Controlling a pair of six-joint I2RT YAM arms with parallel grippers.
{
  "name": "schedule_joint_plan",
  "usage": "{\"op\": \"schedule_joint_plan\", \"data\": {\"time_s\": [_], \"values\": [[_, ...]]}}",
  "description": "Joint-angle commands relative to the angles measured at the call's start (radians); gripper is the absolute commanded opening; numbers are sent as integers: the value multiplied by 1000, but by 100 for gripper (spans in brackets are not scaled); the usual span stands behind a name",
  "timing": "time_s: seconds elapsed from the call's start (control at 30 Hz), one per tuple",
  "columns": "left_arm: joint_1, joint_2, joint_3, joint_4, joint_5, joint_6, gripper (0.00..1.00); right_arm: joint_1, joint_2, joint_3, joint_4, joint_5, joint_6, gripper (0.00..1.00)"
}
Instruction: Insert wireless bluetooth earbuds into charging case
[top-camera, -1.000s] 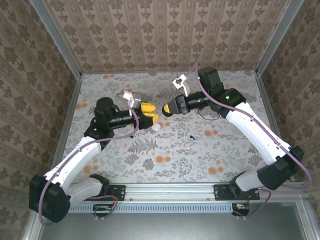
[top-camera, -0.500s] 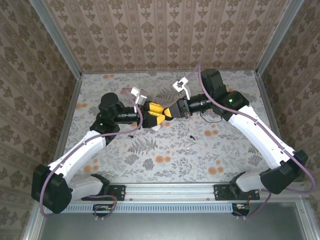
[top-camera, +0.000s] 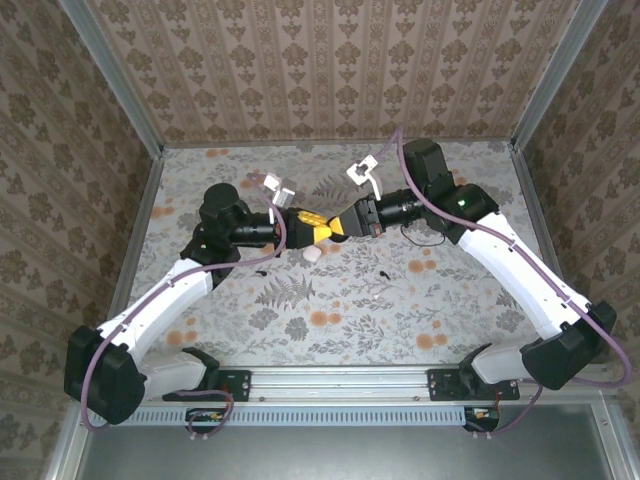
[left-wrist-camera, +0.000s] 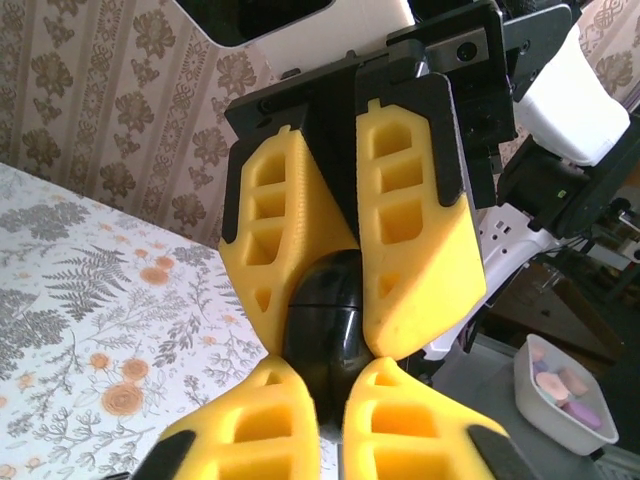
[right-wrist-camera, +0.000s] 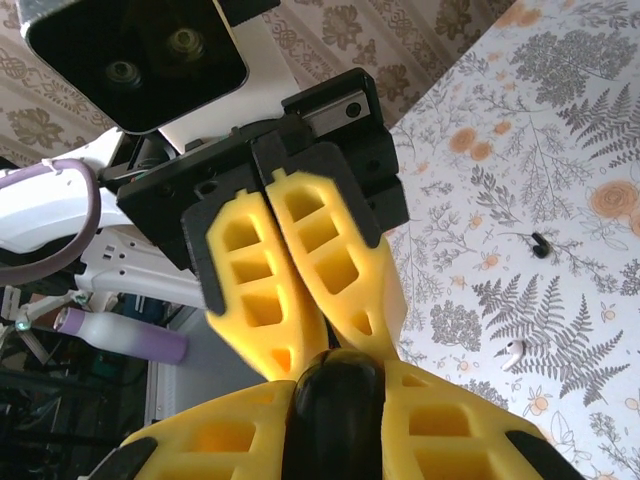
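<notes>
A glossy black rounded piece with a seam across it (left-wrist-camera: 322, 320) (right-wrist-camera: 338, 420) is held in the air between both grippers; by its size and seam it looks like the charging case. My left gripper (left-wrist-camera: 330, 375) (top-camera: 316, 229) is shut on one end. The right gripper (right-wrist-camera: 335, 385) (top-camera: 332, 226) is shut on the other end, tip to tip with the left. A small white earbud-shaped piece (top-camera: 313, 255) (right-wrist-camera: 515, 352) lies on the table just below them. A tiny black curved piece (top-camera: 384, 272) (right-wrist-camera: 540, 245) lies further right.
The floral tablecloth (top-camera: 350, 320) is bounded by wallpapered walls and metal corner posts (top-camera: 120, 90). Off the table, a white dish of small pastel pieces (left-wrist-camera: 560, 385) and a purple bottle (right-wrist-camera: 120, 335) are in the background.
The left gripper moved right to meet the right gripper and closed on the black piece. The right gripper shifted slightly back, then held almost still.
</notes>
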Motion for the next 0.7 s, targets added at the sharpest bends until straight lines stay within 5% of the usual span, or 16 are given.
{"op": "schedule_joint_plan", "data": {"time_s": [0.0,0.2,0.27,0.37,0.67], "values": [[-21,14,20,48,6,-2,1,22,-10,-20,151,-60,83,0],[-19,21,5,103,-13,-46,0,25,-8,-39,194,-59,118,2],[-15,20,-3,108,-28,-54,0,26,-7,-42,198,-34,135,30],[1,14,-25,128,-69,-82,0,25,-18,-49,218,35,172,56],[59,-22,-105,239,-196,-205,0,19,-81,-167,507,178,418,69]]}}
